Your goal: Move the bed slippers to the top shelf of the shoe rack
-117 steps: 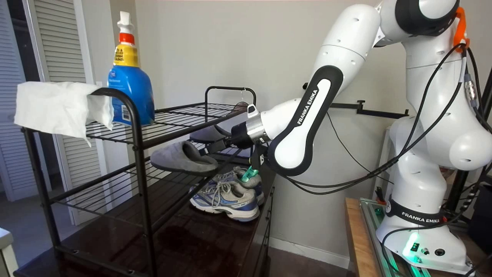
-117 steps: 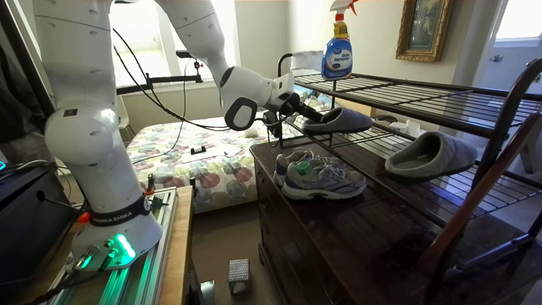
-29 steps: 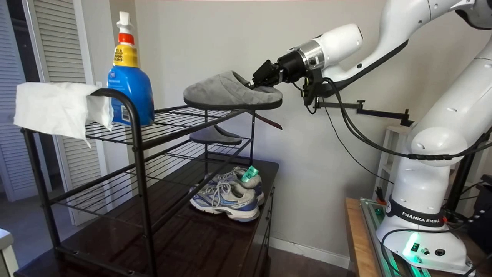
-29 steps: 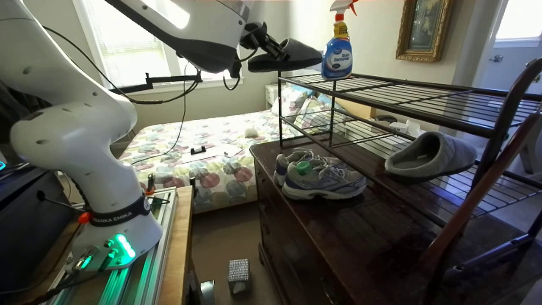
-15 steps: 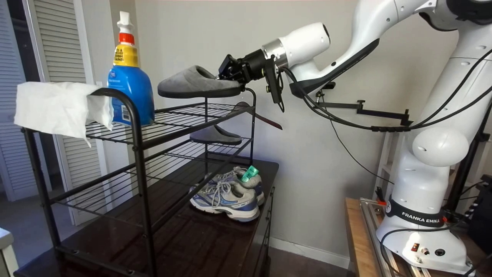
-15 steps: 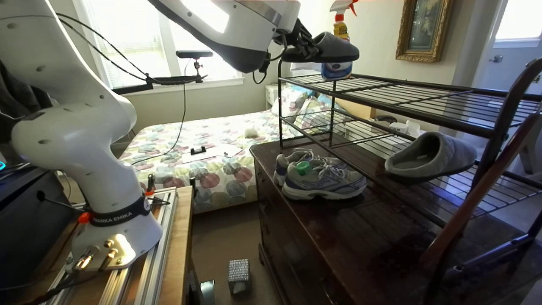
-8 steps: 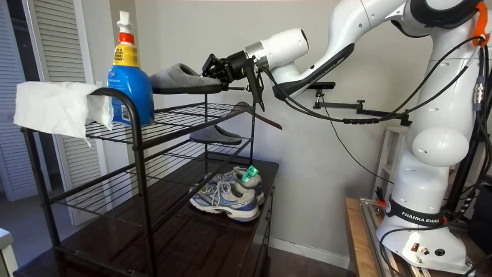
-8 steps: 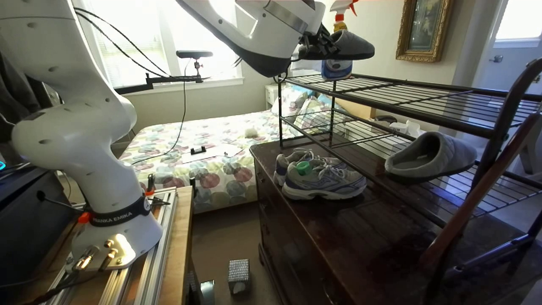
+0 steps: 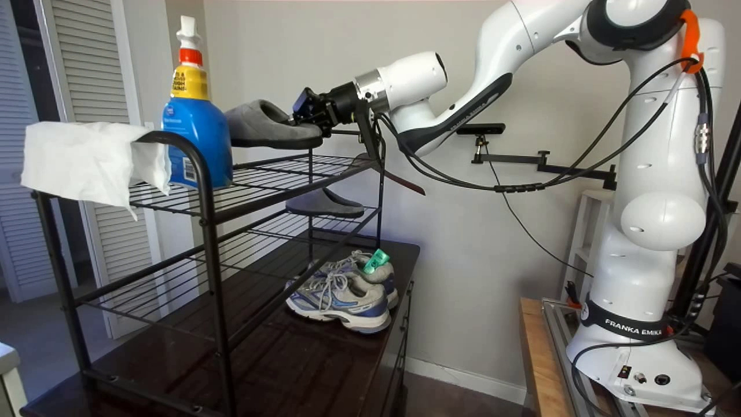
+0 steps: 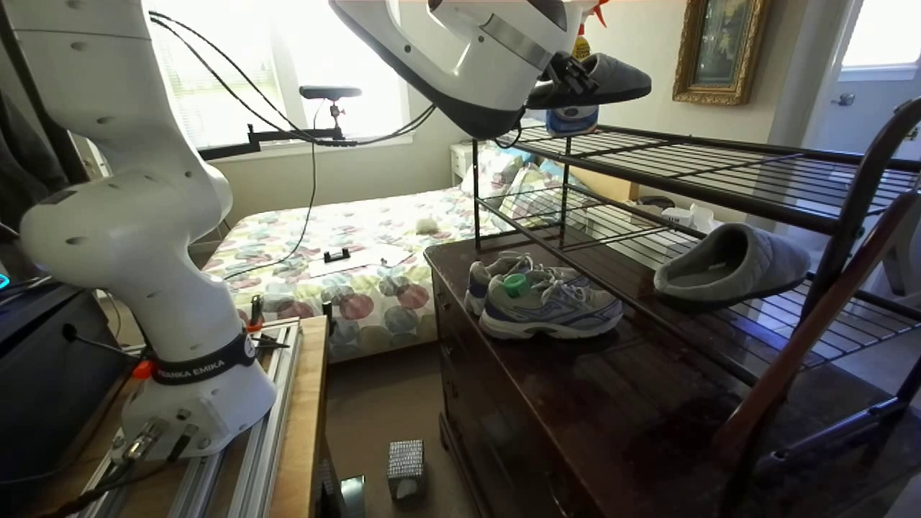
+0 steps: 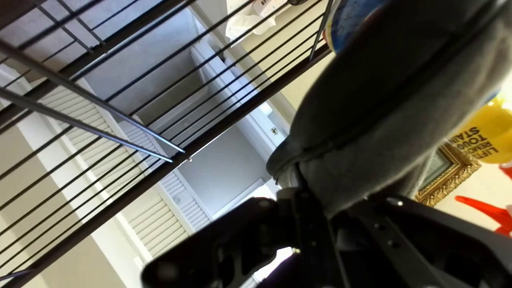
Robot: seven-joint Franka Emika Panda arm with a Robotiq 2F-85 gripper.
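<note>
Soft grey slip-on slipper (image 9: 272, 132), aloft above black wire-grid top shelf (image 10: 691, 185); matching soft grey slipper (image 10: 763, 262) on black wire tier (image 10: 665, 324) below.
Black 2-finger gripper (image 9: 295, 119): jaws near-closed, pinching heel-end rim. I'd keep sole lvl., toe clear of blue plastic spray btl. (image 9: 197, 138), lower to wires, then release.

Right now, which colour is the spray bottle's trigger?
The trigger is orange-red, clearest in the wrist view.
</note>
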